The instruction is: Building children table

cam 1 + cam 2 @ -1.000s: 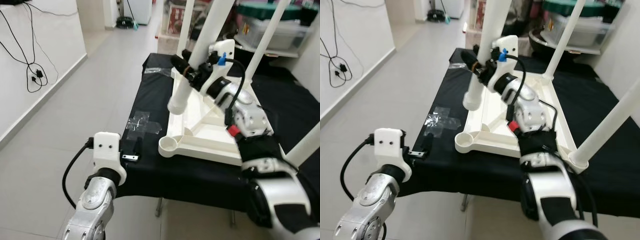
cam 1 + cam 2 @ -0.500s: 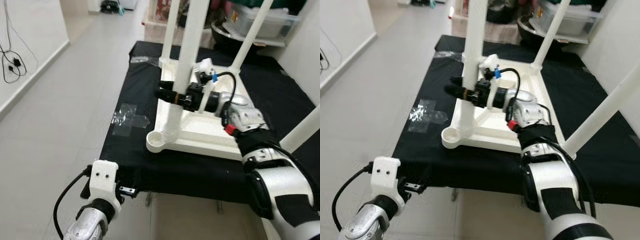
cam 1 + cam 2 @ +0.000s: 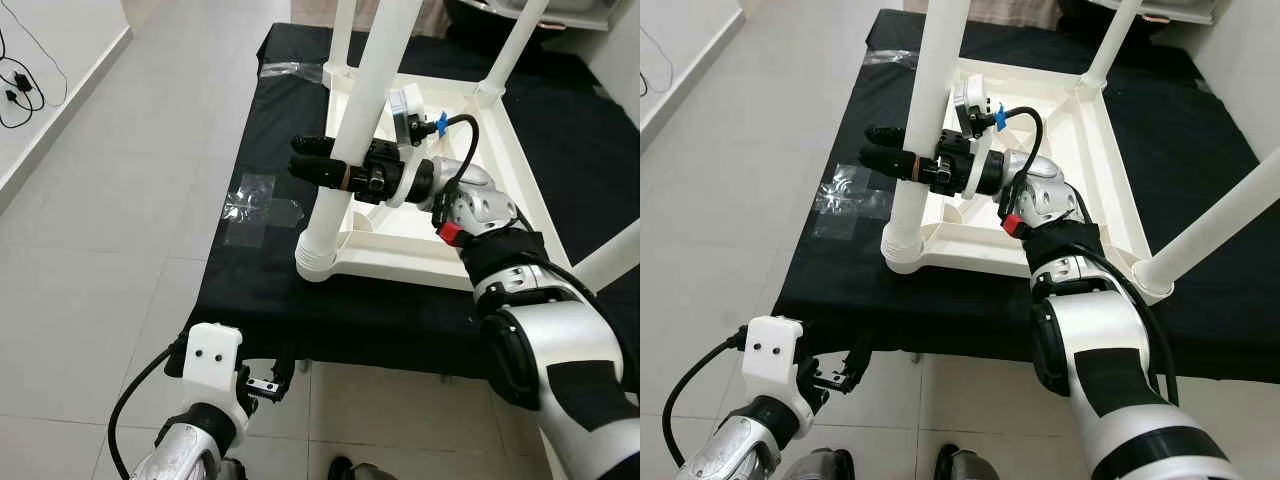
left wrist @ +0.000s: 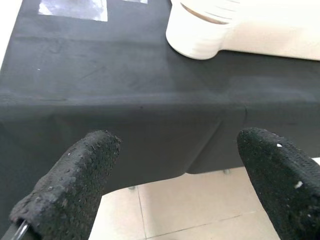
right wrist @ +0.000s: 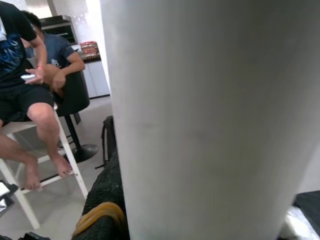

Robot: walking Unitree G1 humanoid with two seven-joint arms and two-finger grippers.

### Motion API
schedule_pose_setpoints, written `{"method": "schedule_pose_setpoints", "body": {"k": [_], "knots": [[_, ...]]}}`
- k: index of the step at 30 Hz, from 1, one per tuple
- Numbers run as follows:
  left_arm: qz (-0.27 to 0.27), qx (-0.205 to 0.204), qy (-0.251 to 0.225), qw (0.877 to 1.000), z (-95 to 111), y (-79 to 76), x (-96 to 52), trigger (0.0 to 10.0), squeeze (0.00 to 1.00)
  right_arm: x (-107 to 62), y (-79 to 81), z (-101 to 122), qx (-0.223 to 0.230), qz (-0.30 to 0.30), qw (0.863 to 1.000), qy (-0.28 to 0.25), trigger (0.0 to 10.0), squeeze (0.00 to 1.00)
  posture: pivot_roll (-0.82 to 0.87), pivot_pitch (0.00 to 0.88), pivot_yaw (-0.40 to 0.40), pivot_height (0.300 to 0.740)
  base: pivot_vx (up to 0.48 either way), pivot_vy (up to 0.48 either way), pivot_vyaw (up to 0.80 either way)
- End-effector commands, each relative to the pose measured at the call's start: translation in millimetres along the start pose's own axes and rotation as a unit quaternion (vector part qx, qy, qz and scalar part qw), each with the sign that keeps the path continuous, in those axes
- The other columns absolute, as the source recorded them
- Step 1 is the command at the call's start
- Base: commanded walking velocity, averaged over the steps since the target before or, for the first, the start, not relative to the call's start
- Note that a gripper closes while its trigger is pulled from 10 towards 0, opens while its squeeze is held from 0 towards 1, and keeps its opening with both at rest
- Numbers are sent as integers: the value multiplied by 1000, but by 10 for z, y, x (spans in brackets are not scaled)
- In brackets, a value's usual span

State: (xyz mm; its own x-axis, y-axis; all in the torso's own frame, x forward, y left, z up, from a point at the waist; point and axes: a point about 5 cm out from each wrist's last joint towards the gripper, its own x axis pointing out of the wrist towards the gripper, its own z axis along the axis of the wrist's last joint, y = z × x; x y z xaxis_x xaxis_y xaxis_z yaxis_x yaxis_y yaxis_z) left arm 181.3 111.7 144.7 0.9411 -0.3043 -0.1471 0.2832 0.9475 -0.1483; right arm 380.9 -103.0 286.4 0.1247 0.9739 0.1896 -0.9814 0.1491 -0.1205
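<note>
Black-draped bench (image 3: 250,290), right gripper (image 3: 325,165) clamping table leg (image 3: 350,150), seated people (image 5: 30,100) beyond

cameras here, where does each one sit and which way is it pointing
Left eye view: on the head, looking down at the upturned white table on the black cloth; both arms show, right claw around a table leg.
Right eye view: same head, same scene.
Left wrist view: along the open left claw at the cloth's front edge and the leg's socket.
Right wrist view: against the leg, seated people behind.
Shared: the leg.
</note>
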Motion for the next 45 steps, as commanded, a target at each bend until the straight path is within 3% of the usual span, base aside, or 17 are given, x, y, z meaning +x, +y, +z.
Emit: {"method": "schedule_pose_setpoints", "body": {"k": [1, 7, 20, 24, 33, 45], "knots": [[-5, -1, 8, 1000, -16, -24, -33, 10000, 0, 9, 4, -20, -7, 3, 1000, -3, 10000, 0, 152, 246, -133, 740, 0, 0, 0], [-5, 2, 9, 1000, -25, -34, -39, 10000, 0, 33, 14, -24, -37, 14, 999, 15, 10000, 0, 155, 221, -133, 740, 0, 0, 0], [-11, 8, 12, 1000, -58, -47, -1, 10000, 0, 149, 165, -86, -112, 117, 983, 82, 10000, 0, 149, 179, -133, 740, 0, 0, 0], [-11, 8, 11, 1000, -58, -49, 5, 10000, 0, 212, 195, -94, -110, 137, 981, 79, 10000, 0, 145, 179, -133, 740, 0, 0, 0], [-6, 9, 6, 1000, -43, -71, 0, 10000, 0, 505, 296, -185, -38, 195, 979, 51, 10000, 0, 153, 199, -168, 740, 0, 0, 0], [2, 7, 3, 1000, -19, -96, -28, 10000, 0, 679, 408, -308, -57, 236, 965, 98, 10000, 0, 151, 231, -183, 740, 0, 0, 0]]}}
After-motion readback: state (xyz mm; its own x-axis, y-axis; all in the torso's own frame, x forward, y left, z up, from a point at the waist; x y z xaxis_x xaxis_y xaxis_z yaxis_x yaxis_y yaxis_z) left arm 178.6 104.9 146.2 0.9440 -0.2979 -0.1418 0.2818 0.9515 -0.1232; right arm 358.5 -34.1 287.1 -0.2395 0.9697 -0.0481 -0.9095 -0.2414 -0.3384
